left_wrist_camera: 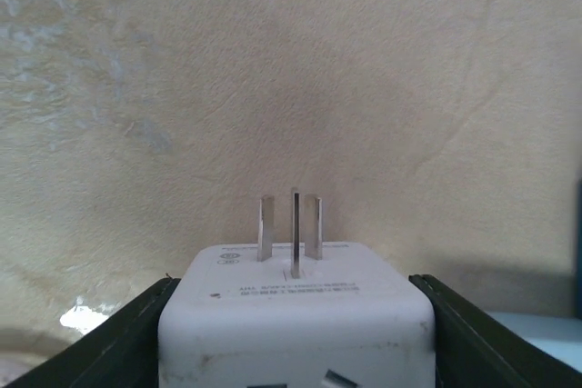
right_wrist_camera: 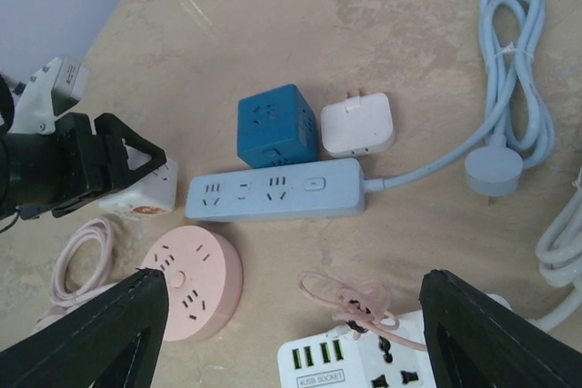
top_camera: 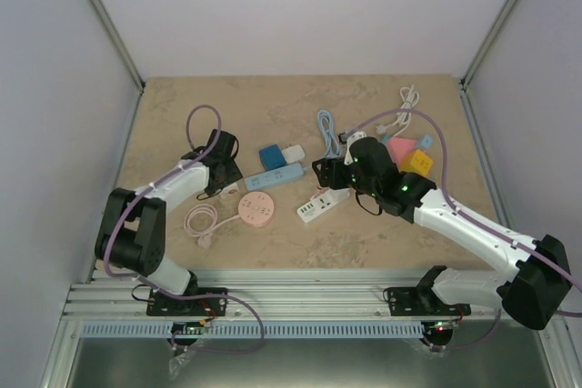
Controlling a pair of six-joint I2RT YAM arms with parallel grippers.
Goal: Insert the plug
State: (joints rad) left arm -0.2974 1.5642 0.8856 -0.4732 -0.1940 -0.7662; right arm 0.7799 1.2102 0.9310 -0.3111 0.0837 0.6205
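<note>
A white cube plug (left_wrist_camera: 296,315) with three metal prongs (left_wrist_camera: 293,229) sits between the dark fingers of my left gripper (left_wrist_camera: 293,280), which press on both of its sides. In the right wrist view the same cube (right_wrist_camera: 150,190) rests low on the table at the left, next to a pink round socket (right_wrist_camera: 191,283) and a light blue power strip (right_wrist_camera: 273,193). My right gripper (right_wrist_camera: 293,275) hangs open above the table. Only a pink cord (right_wrist_camera: 355,302) and a white USB power strip (right_wrist_camera: 364,361) lie below it. From above, the left gripper (top_camera: 225,188) and the right gripper (top_camera: 329,174) face each other.
A blue cube socket (right_wrist_camera: 277,124) and a white adapter (right_wrist_camera: 357,124) lie behind the blue strip, whose coiled cable (right_wrist_camera: 509,70) runs to the right. Yellow (top_camera: 418,163) and pink (top_camera: 396,149) cubes sit at the back right. A coiled pink cord (top_camera: 202,220) lies by the left arm.
</note>
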